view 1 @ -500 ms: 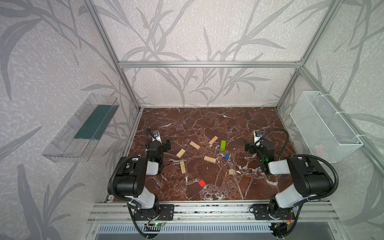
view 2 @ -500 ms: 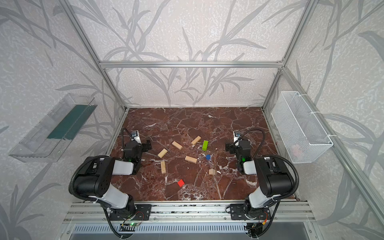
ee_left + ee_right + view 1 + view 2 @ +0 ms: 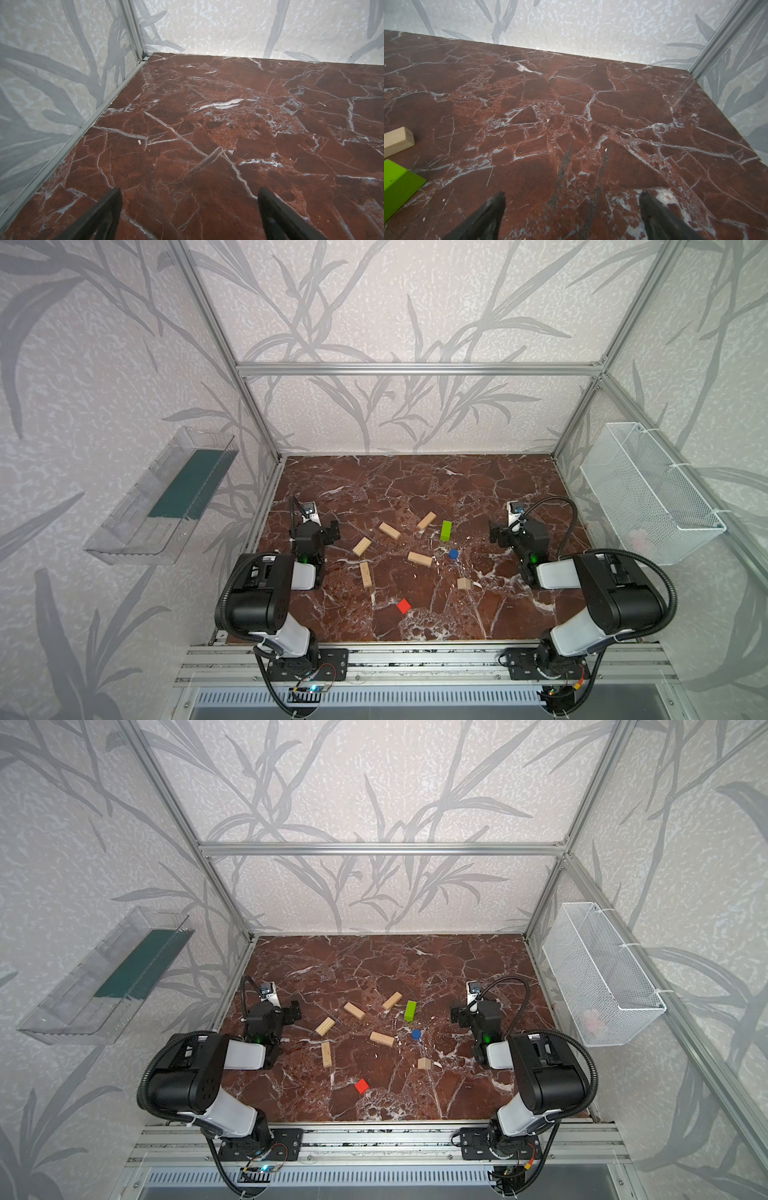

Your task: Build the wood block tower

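Across both top views nothing has shifted since half a second ago. Five planks (image 3: pixel 420 558), the green block (image 3: pixel 445 530), blue piece (image 3: pixel 453 553), pointed piece (image 3: pixel 464 583) and red cube (image 3: pixel 403 606) lie scattered and apart on the surface (image 3: pixel 415 489). No tower is begun. The left pincer (image 3: pixel 316 526) and right pincer (image 3: pixel 513 529) hang where they did, near the side edges, wide and empty, so the build seems to be at its very start.

Left wrist view: the fingers (image 3: pixel 108 207) spread over bare surface near the back corner, with no block in sight.

Right wrist view: the fingers (image 3: pixel 490 212) likewise spread with nothing between them. One of the planks (image 3: pixel 397 139) and the green block (image 3: pixel 398 182) sit off to one side, clear of the pincer, probably the nearest picks.
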You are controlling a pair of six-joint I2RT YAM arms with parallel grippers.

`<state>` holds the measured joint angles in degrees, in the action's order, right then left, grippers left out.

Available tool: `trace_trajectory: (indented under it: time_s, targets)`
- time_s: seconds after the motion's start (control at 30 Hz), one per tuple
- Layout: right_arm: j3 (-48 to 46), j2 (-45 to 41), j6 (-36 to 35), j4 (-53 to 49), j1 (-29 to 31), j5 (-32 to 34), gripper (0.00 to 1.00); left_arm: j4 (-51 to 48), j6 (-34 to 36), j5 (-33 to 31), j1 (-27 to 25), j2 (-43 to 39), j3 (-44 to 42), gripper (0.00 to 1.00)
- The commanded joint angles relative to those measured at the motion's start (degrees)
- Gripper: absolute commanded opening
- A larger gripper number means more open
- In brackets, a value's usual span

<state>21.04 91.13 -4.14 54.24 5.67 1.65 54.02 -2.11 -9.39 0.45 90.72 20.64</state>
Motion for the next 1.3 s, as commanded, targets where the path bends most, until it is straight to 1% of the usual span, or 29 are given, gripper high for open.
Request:
trace_trajectory:
  time_s: [0.0, 0.83, 0.93, 1.07, 1.13, 1.2, 1.27]
  targets:
    - [0.41, -0.24, -0.22, 1.95, 0.22, 0.58, 0.99, -0.14, 0.24, 0.33, 0.22, -0.92, 1.09, 0.99]
    - [0.41, -0.25, -0.19, 1.92, 0.38, 0.63, 0.99, 0.78, 0.26, 0.37, 0.16, -1.13, 0.47, 1.00]
    - [0.11, -0.64, -0.42, 2.23, 0.79, 1.75, 0.99, 1.20, -0.48, -1.28, 0.16, -2.70, -0.29, 0.99]
    - [-1.22, -5.00, -1.47, 1.29, 2.65, 5.38, 0.99, -2.19, -0.45, -1.48, 0.16, -6.15, -0.27, 0.99]
    - [-0.51, -7.60, -1.75, -2.27, 3.01, 5.81, 0.99, -3.93, -0.72, -1.81, 0.03, -8.88, -0.78, 0.99]
    - [0.72, -10.99, -1.80, -6.70, 3.03, 5.97, 0.99, -8.48, -1.97, -3.18, 0.10, -12.29, -0.39, 1.00]
    - [1.64, -14.10, -1.26, -10.59, 3.02, 6.24, 0.99, -12.08, -2.71, -3.19, 0.11, -14.93, 0.21, 1.00]
